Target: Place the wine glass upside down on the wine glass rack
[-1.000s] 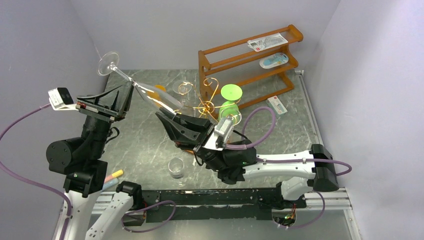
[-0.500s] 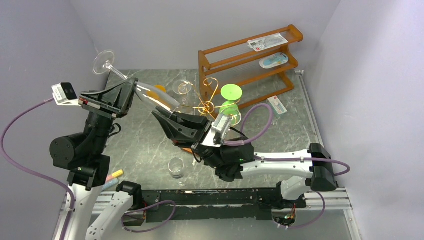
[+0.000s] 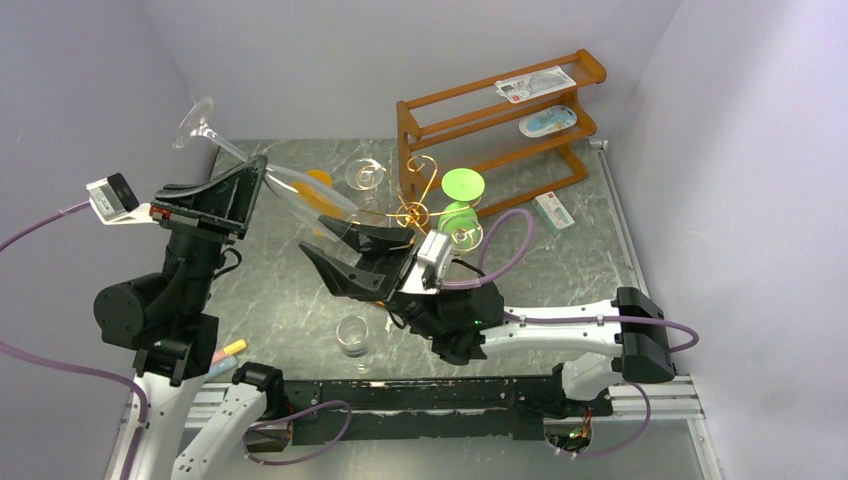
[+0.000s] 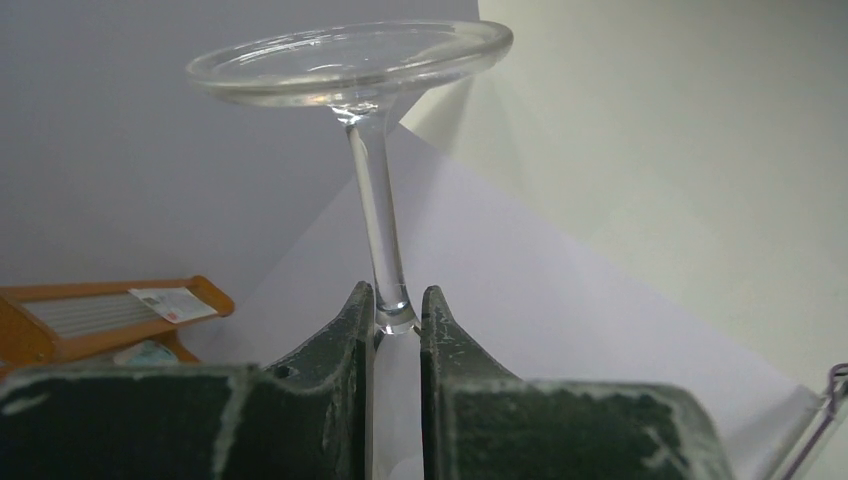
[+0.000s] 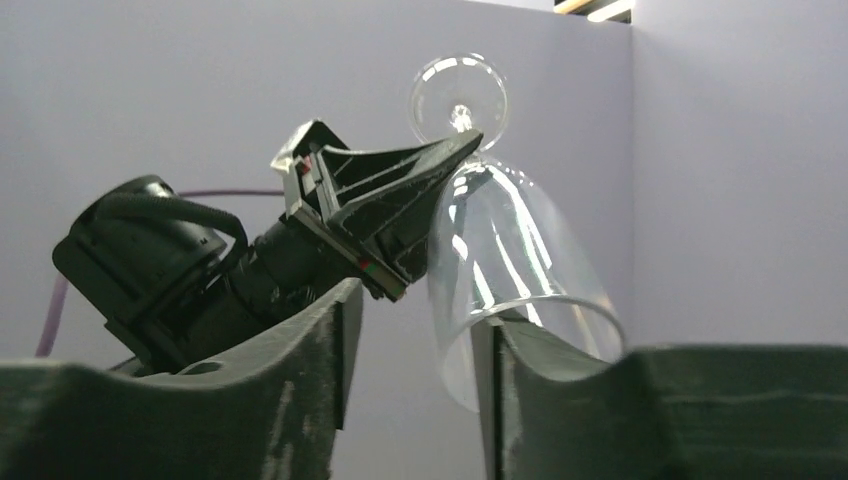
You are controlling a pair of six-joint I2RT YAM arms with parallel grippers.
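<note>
Well, the left gripper is clamping the wine glass by its stem, foot beyond the jaws. The right gripper is standing open, bowl rim partly between its jaws; the wine glass rack is waiting, this glass not hung yet

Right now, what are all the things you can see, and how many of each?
table: 1, grey marbled, under it all.
wine glass: 2, clear, one tilted in the air, one on the rack.
rack: 1, gold wire, back middle of the table.
green glass: 1, green, upside down at the rack's right.
small glass: 1, clear, standing near the arms.
shelf: 1, brown wood, back right.
packets: 3, white and blue, two on the shelf, one on the table beside it.
sticks: a few, yellow and pink, by the left arm.
left pincer: 1, black, shut on the wine glass stem.
right pincer: 1, black, open at the bowl's rim.
</note>
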